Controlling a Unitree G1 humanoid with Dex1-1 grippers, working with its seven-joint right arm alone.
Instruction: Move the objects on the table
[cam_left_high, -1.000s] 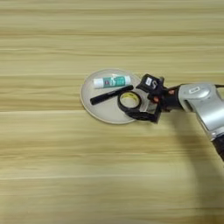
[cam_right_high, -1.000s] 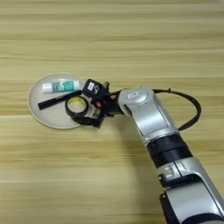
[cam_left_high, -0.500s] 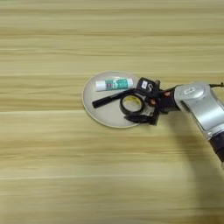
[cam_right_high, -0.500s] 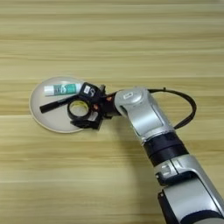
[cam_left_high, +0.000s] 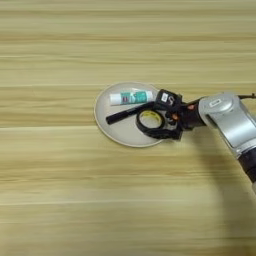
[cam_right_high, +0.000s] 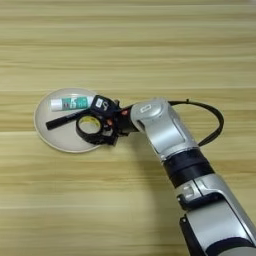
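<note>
On the table (cam_left_high: 60, 200) stands a round beige plate (cam_left_high: 117, 134). Three objects lie in it: a white glue stick with a green label (cam_left_high: 131, 97), a black marker (cam_left_high: 125, 114) and a black tape roll with a yellow core (cam_left_high: 150, 120) by the right rim. My right gripper (cam_left_high: 164, 116) reaches in from the right. One black finger (cam_left_high: 167, 98) sits above the roll and the other below it, both pressed against its rim. The roll rests on the plate. The right eye view shows the same grip on the tape roll (cam_right_high: 90, 125).
The silver forearm (cam_right_high: 160, 127) runs from the lower right up to the plate, with a black cable (cam_right_high: 212, 117) looping beside it. Bare wood lies all around the plate.
The gripper has edged a little left along the tape roll and its fingers stand closer on it. The whole plate has shifted slightly. Glue stick and marker have moved with it.
</note>
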